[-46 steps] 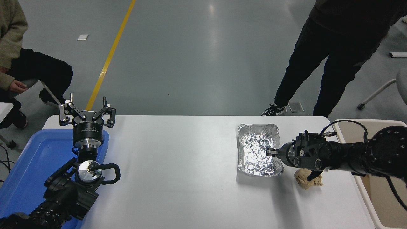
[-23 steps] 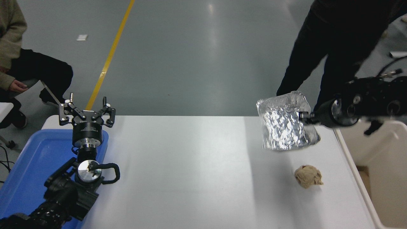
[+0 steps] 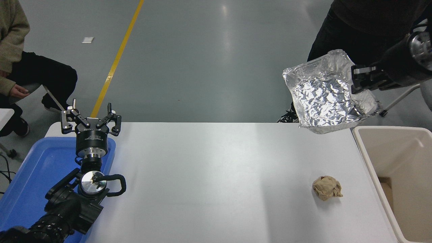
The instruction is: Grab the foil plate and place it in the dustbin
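Note:
The foil plate (image 3: 325,96), a shiny silver tray with a crinkled bottom, hangs tilted in the air above the table's far right corner. My right gripper (image 3: 358,81) comes in from the right edge and is shut on the plate's right rim. The beige dustbin (image 3: 368,152) stands at the table's right side, below and to the right of the plate. My left gripper (image 3: 91,116) is parked at the lower left, open and empty, above the blue tray.
A crumpled tan paper ball (image 3: 327,188) lies on the white table (image 3: 209,175) near the dustbin. A blue tray (image 3: 30,175) sits at the left edge. One person stands at the far right (image 3: 354,20), another sits at the far left (image 3: 20,67).
My right gripper has lifted the foil plate off the table and carried it up and to the right, toward the dustbin. The paper ball has come into full view. The left arm has stayed parked.

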`<action>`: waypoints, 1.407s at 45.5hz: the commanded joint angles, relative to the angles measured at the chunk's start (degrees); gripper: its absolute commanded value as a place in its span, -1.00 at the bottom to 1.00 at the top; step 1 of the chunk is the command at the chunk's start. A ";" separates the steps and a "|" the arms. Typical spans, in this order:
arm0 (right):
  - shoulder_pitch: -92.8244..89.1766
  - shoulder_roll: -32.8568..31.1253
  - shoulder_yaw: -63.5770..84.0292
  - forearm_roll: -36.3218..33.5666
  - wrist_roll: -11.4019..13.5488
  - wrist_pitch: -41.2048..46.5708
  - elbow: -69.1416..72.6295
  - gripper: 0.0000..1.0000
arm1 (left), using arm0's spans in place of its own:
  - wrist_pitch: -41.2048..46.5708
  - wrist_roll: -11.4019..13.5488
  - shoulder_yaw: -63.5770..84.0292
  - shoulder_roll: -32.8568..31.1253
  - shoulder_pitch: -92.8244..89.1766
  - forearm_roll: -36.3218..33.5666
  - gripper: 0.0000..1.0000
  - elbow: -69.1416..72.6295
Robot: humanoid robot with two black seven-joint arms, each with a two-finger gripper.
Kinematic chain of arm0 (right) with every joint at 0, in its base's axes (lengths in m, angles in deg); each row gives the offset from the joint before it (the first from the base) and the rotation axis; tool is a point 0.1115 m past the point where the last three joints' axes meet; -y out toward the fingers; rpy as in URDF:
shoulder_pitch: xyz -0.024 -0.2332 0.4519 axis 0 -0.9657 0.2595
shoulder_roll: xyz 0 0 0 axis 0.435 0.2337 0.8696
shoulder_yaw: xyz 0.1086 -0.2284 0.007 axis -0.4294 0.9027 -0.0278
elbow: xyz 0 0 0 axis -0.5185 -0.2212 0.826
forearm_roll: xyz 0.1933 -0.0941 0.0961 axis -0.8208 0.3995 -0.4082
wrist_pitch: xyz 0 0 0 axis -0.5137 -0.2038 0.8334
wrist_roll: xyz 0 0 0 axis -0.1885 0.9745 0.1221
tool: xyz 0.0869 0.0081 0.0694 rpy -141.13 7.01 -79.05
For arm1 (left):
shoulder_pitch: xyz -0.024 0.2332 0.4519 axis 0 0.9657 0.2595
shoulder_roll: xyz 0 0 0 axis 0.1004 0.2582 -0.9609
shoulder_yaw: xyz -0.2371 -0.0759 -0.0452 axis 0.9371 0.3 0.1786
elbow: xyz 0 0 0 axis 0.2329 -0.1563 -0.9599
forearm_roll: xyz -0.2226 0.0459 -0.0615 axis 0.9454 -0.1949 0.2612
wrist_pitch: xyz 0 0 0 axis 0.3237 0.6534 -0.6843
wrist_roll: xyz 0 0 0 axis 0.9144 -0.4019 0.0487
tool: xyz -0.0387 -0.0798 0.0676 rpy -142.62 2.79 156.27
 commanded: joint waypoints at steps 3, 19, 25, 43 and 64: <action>0.82 -6.06 6.89 8.33 -0.02 0.81 -5.73 -1.00 | 0.00 0.00 0.00 0.02 -0.06 0.00 0.98 -0.04; -29.12 -23.47 -7.33 18.98 -0.28 -5.07 -29.11 -1.00 | 0.00 0.00 0.00 -0.07 -0.06 0.00 0.98 0.05; -50.48 -24.01 -17.09 18.45 -0.28 -15.96 -38.69 -1.00 | 0.00 0.00 0.00 -0.07 -0.14 0.00 0.98 0.05; -90.40 -10.83 -32.31 6.42 0.07 -36.98 -55.57 -1.00 | 0.00 0.00 0.00 -0.07 -0.14 0.00 0.98 0.05; -101.49 1.57 -36.09 2.81 0.16 -41.90 -63.58 -1.00 | 0.00 0.00 0.00 -0.07 -0.23 0.00 0.98 0.05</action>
